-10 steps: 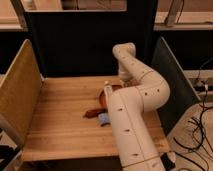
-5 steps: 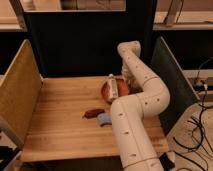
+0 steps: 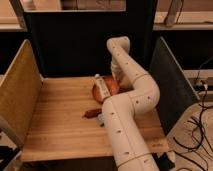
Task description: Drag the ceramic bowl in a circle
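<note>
The ceramic bowl (image 3: 111,88) is a glossy reddish-brown dish at the back middle of the wooden table (image 3: 55,120). My arm rises from the front right, bends over the table and comes down onto the bowl from behind. The gripper (image 3: 115,79) is at the bowl's back rim and hides part of it. A white elongated piece (image 3: 100,86) lies across the bowl's left side; I cannot tell whether it belongs to the gripper or is the white cup.
A small dark red-brown elongated piece (image 3: 91,113) lies on the table in front of the bowl, beside my arm's lower link (image 3: 120,135). A tan left side panel, a dark right one and a dark back wall (image 3: 70,45) enclose the table. Cables (image 3: 197,145) hang at the right.
The bowl has slid with the gripper, first toward the back right, then to the left. The arm's upper bend swung right, then back left. The small dark piece has not moved.
</note>
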Tool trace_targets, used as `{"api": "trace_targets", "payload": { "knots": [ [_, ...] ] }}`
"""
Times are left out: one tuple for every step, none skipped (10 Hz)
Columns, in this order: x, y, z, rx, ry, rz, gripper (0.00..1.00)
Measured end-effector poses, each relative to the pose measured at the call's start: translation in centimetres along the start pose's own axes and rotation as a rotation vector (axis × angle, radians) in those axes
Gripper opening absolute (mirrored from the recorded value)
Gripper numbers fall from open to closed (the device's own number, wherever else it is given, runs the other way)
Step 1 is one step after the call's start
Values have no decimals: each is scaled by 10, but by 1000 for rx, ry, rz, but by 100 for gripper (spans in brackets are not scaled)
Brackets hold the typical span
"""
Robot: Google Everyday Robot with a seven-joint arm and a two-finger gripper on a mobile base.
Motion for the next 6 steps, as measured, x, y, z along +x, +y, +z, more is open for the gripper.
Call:
{"api": "trace_targets", "payload": {
  "knots": [
    [-5, 14, -5, 1, 0, -49, 0],
    [-8, 22, -8, 5, 3, -83, 0],
    [-9, 28, -9, 13, 14, -115, 0],
    [-9, 29, -9, 13, 16, -121, 0],
    [-8, 27, -9, 17, 16, -119, 0],
    [-8, 25, -8, 19, 17, -117, 0]
  ]
}}
